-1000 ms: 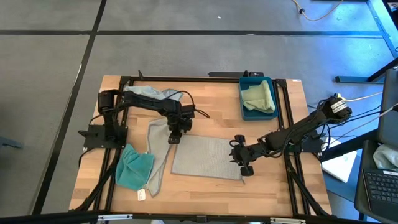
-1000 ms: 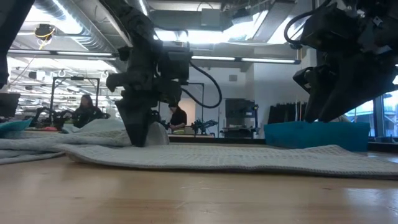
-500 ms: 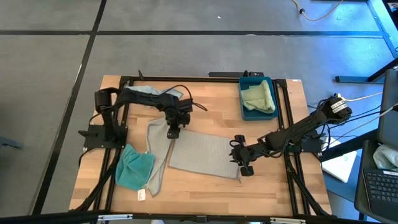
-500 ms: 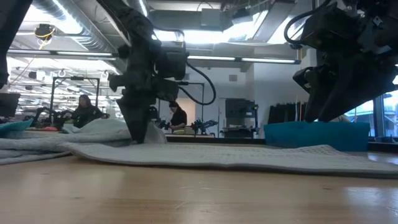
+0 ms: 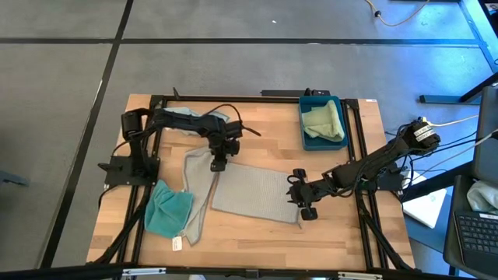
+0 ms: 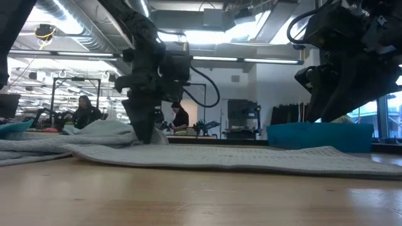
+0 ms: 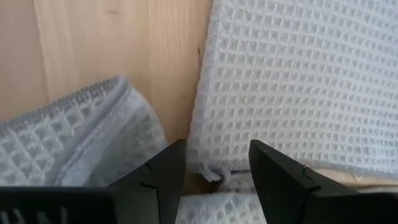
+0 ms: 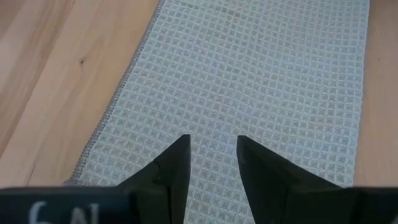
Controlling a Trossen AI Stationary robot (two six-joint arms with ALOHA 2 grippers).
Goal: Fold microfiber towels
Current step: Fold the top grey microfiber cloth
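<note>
The left pincer [image 5: 217,165] has slid toward the back of the bench [image 5: 257,233] over the last second, dragging the back-left corner of the grey towel [image 5: 257,194] with it, so the cloth now lies a little skewed. Its fingers [image 7: 165,171] have spread and now stand apart over that corner; whether they are still pinching the hem I cannot tell. I read this as the corner being let go after a tug to straighten the towel, which lies flat in mid-bench, with no fold made yet.

The right pincer [image 5: 305,201] has not moved. It sits low at the towel's right edge, fingers [image 8: 174,168] parted with the weave showing between them, gripping nothing that I can see.

A second grey towel [image 5: 196,194] lies just left of the flat one, its edge touching or nearly so at the corner the left pincer works; it could get caught in the next grab. A teal towel [image 5: 167,210] sits bunched at the front left, another towel [image 5: 187,117] under the left arm at the back, and a green towel [image 5: 323,120] lies in the blue tray [image 5: 305,140], well clear.
</note>
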